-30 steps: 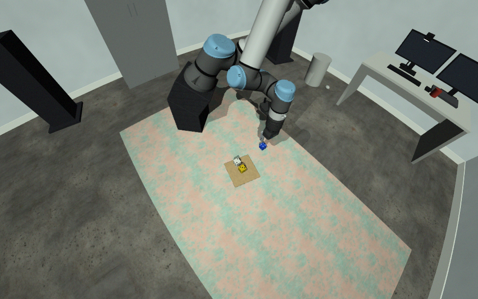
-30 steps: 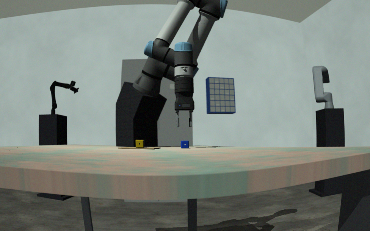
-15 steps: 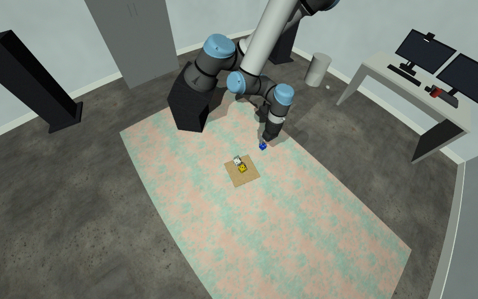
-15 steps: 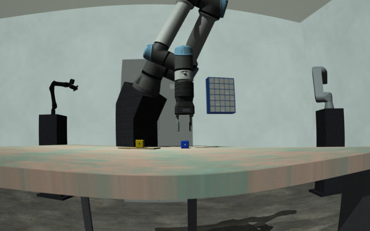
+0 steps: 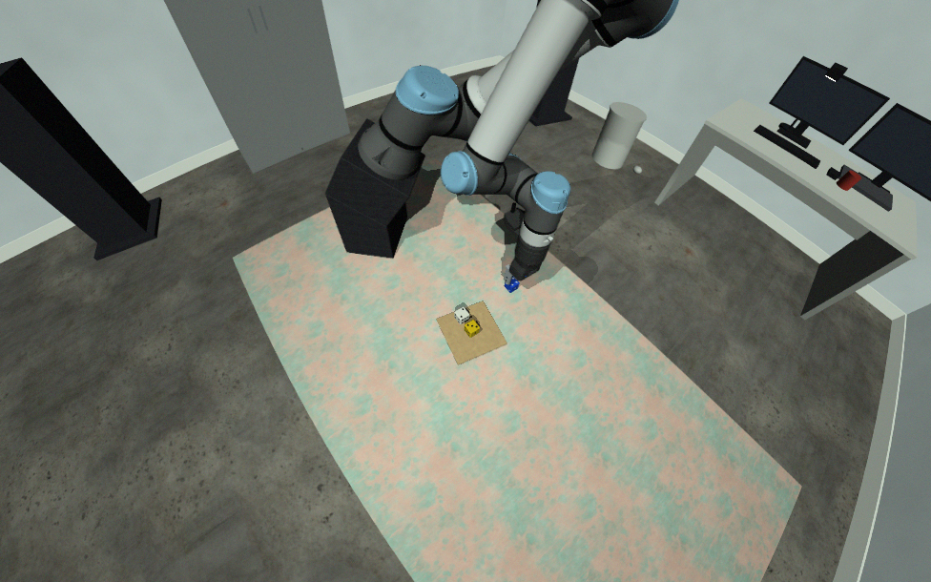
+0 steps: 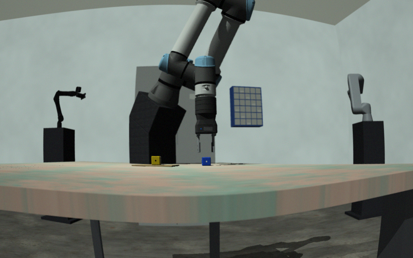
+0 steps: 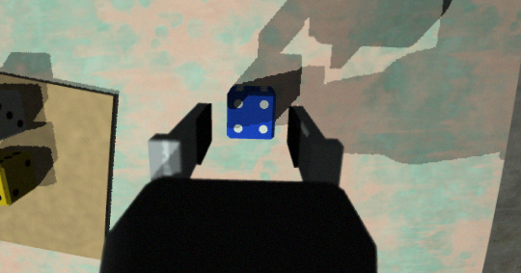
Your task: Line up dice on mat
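Note:
A blue die (image 7: 251,111) showing four on top lies on the table off the mat; it also shows in the top view (image 5: 511,284) and the exterior view (image 6: 206,160). My gripper (image 7: 250,123) (image 6: 205,148) is open, straight above the blue die with a finger on each side, a short way over it. The tan mat (image 5: 475,336) lies flat on the table. A white die (image 5: 462,313) and a yellow die (image 5: 473,328) stand on it, close together, the white one nearer the base. In the wrist view the mat (image 7: 58,168) is at the left edge, with both dice in shadow.
The robot's black base (image 5: 369,195) stands at the table's far edge. A desk with monitors (image 5: 816,166) and a white bin (image 5: 618,135) are off the table to the right.

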Tool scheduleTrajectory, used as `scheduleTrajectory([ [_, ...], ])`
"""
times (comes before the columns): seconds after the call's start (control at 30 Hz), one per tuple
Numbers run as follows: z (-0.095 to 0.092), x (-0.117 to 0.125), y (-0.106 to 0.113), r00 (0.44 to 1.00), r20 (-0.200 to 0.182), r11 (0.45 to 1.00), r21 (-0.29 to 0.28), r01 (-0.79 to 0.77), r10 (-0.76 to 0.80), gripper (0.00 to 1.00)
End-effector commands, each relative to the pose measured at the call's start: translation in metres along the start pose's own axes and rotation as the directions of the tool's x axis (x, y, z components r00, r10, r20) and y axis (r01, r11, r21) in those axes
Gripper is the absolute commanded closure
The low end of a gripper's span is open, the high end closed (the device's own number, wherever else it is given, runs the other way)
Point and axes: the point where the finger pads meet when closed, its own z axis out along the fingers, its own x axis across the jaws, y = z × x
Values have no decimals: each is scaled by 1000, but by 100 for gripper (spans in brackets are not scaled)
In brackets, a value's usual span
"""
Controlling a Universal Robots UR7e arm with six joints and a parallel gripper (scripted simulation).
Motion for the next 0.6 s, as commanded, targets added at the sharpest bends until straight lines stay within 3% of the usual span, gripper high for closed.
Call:
scheduleTrajectory([
  [0.0,5,0,0,1000,0,1000,-1,0,0,13],
  [0.57,10,0,0,1000,0,1000,-1,0,0,13],
])
